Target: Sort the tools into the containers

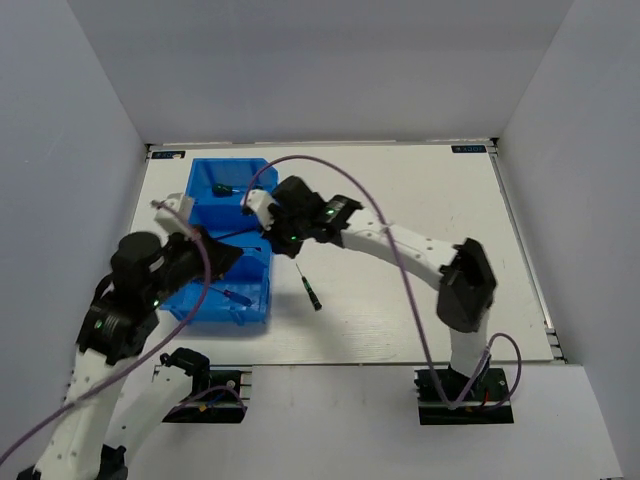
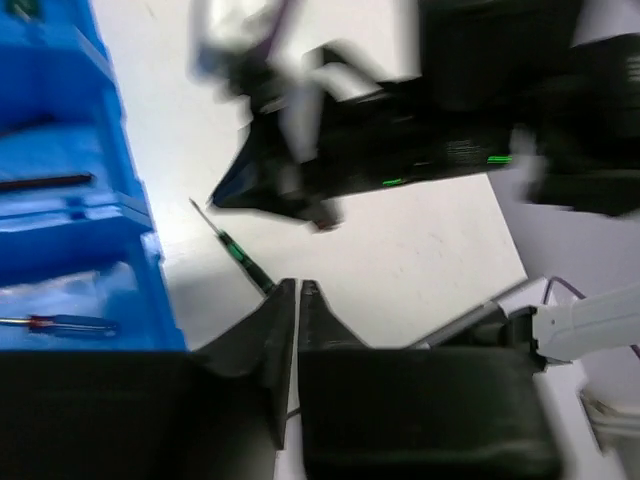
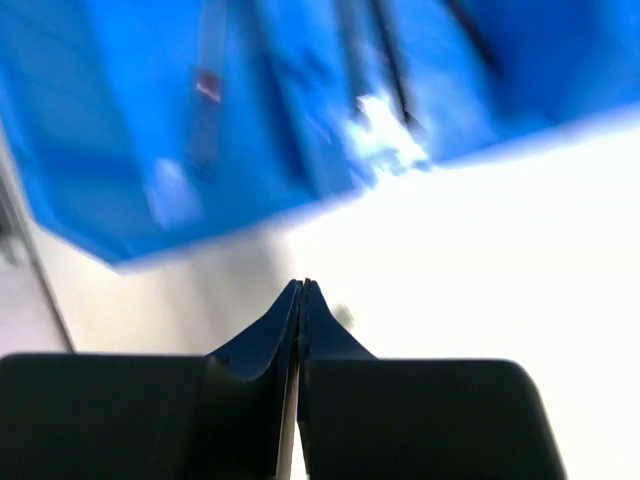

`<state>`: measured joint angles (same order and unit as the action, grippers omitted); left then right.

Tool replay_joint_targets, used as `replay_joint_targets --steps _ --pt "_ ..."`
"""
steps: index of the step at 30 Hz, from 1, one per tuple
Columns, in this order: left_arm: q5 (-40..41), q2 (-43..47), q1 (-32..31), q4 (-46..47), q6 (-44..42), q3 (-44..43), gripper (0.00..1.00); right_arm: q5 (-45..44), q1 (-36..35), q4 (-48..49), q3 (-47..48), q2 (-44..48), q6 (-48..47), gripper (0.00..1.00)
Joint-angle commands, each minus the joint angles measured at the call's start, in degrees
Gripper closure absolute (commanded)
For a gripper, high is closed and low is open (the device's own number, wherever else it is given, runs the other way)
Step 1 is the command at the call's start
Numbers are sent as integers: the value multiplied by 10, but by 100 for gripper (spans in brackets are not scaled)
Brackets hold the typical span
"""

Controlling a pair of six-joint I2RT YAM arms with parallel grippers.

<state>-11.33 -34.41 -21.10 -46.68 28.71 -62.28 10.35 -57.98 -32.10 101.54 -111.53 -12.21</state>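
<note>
- Bench (image 1: 420,200): the white surface in front of you, with the bin on its left half and both arms reaching in from the near edge.
- Blue bin (image 1: 255,315): cross walls split it into three compartments, running from far to near.
- Right gripper (image 3: 303,290): its fingers are pressed flat together with nothing between them. It hangs over bare bench just beside the bin's right wall (its wrist view is badly blurred, so take little more from it).
- Left gripper (image 2: 298,295): it is closed down to a hairline slit and has hold of nothing. From above, you see its arm lying across the near part of the bin.
- Green-handled screwdriver (image 1: 309,287): it lies loose on the bench just right of the bin, apart from both grippers, with its shaft pointing to the far side.
- Thin screwdriver (image 2: 60,323): it has a blue handle with a red band and lies flat in the near compartment.
- Dark rod (image 2: 45,182): it lies in the middle compartment (you cannot tell its exact shape).
- Green item (image 1: 222,188): it sits in the far compartment and is too small to name.
</note>
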Motion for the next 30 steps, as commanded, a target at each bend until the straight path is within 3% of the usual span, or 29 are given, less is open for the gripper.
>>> replay_joint_targets --steps 1,2,4,5,8,11,12,16,19,26,30 --pt "-86 -95 4 57 6 40 90 -76 37 -1 -76 95 0 100" --pt "-95 -115 -2 63 15 56 100 -82 50 -10 -115 120 -6 100" --pt "-105 -154 -9 69 21 61 100 -95 67 -19 -175 154 -18 100" --pt "-106 -188 -15 75 27 71 100 -101 72 -23 -211 177 -17 88" --pt "-87 -255 -37 75 39 76 100 -132 116 -26 -294 229 -19 65" --pt "-51 -310 -73 75 61 61 90 -129 159 -42 -331 267 -12 62" --pt "-41 -351 -85 75 76 51 78 -125 176 -49 -336 271 -9 60" --pt "59 -463 -164 45 131 -27 51 -108 215 -59 -355 302 3 57" --pt "150 -504 -221 16 212 -52 42 -110 233 -60 -368 320 20 56" --pt "239 -573 -298 -44 412 -70 39 -89 272 -70 -405 369 53 53" --pt "267 -653 -331 -92 435 -142 39 -68 285 -75 -426 381 76 53"
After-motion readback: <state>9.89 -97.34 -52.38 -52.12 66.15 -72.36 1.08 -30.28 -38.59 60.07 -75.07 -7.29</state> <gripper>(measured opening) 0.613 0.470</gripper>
